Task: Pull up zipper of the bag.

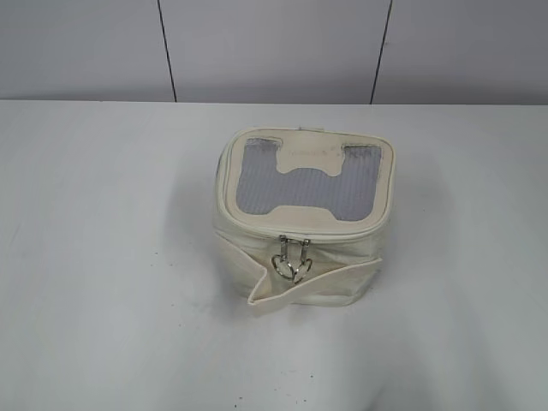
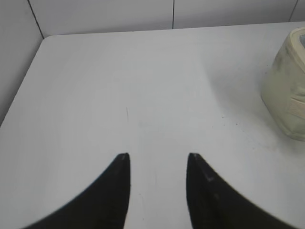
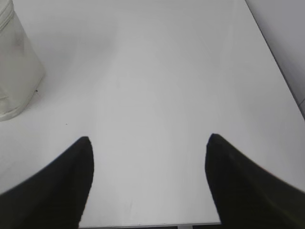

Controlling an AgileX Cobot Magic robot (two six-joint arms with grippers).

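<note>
- On the white table (image 1: 103,257), a little beyond its middle in the exterior view, we see the bag (image 1: 304,218), a small boxy cream-white soft case standing upright with its top facing up.
- Across the bag's top lies a grey ribbed, roughly H-shaped panel (image 1: 257,184) with cream fabric reaching into it from the far and near edges.
- Round the bag's top rim runs the zipper (image 1: 342,235), a cream track; at the near face of the bag two small silver ring pulls (image 1: 291,267) hang side by side, touching each other, just below the rim.
- Along the bag's near side a wide cream strap (image 1: 282,287) runs across, its left end standing away from the bag's wall in a fold.
- Neither arm shows in the exterior view.
- Left of the bag, our left gripper (image 2: 158,155) hovers over bare table with its two dark fingers (image 2: 116,191) set moderately apart and nothing between them; the bag (image 2: 286,90) sits at the right edge of that wrist view, well apart from the fingertips.
- Right of the bag, our right gripper (image 3: 148,137) has its fingers (image 3: 238,181) spread wide over bare table, gripping nothing; the bag (image 3: 14,71) shows at the far left of that view, well apart from the fingertips.
- Behind the bag, beyond the table's far edge, a pale panelled wall (image 1: 274,43) with dark vertical seams rises.
</note>
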